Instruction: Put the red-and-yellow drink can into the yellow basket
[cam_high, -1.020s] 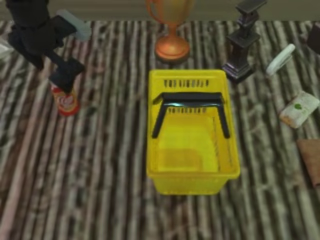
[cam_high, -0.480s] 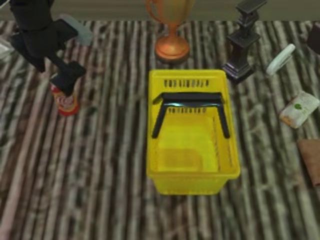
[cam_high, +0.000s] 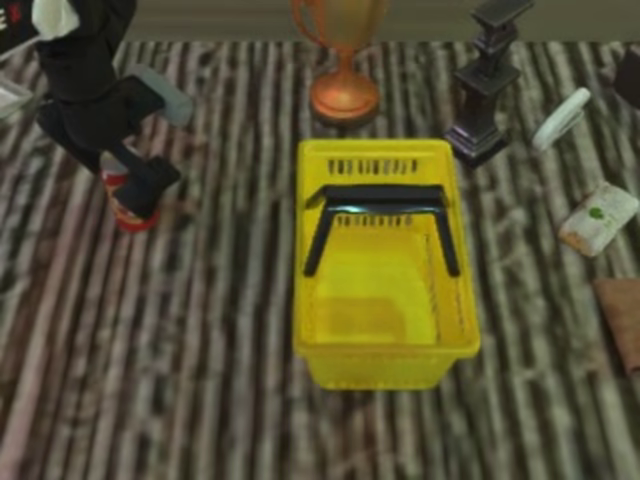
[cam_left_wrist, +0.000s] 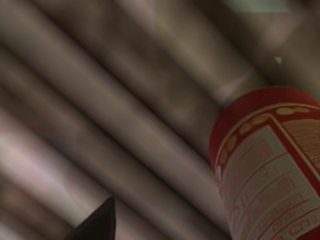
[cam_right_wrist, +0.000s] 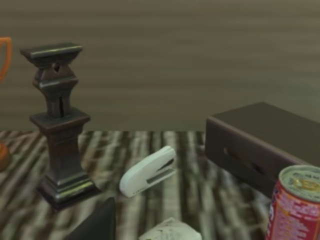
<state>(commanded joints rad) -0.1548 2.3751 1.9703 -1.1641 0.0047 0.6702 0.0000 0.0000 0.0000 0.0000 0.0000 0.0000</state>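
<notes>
Red-and-yellow drink can (cam_high: 128, 205): position is near the left edge of the table, toward the far corner, well apart from the yellow basket (cam_high: 384, 345), which sits at the table's centre with its black handles folded across the far half.

Change over the last second: my left gripper (cam_high: 150, 186) has travelled from just behind the can to directly over it. One second ago most of the label was exposed in the top view; now only a red sliver of the can shows around the gripper's black body. The can itself has not shifted on the table.

Left wrist view: the can (cam_left_wrist: 272, 165) fills one side of the picture at very close range, label facing the camera, with one dark fingertip (cam_left_wrist: 97, 222) at the picture's edge. The can probably lies between the fingers, but contact on either side is not visible, so I cannot tell whether the left gripper is spread or clamped.

My right arm is parked off the table's right side; its wrist camera looks over a dark pedestal (cam_right_wrist: 59, 125), a white stapler (cam_right_wrist: 148, 172) and a second, separate can (cam_right_wrist: 295, 205).

Task meaning: the approach appears complete. Grasp, lift and transfer to the basket are not yet done.
</notes>
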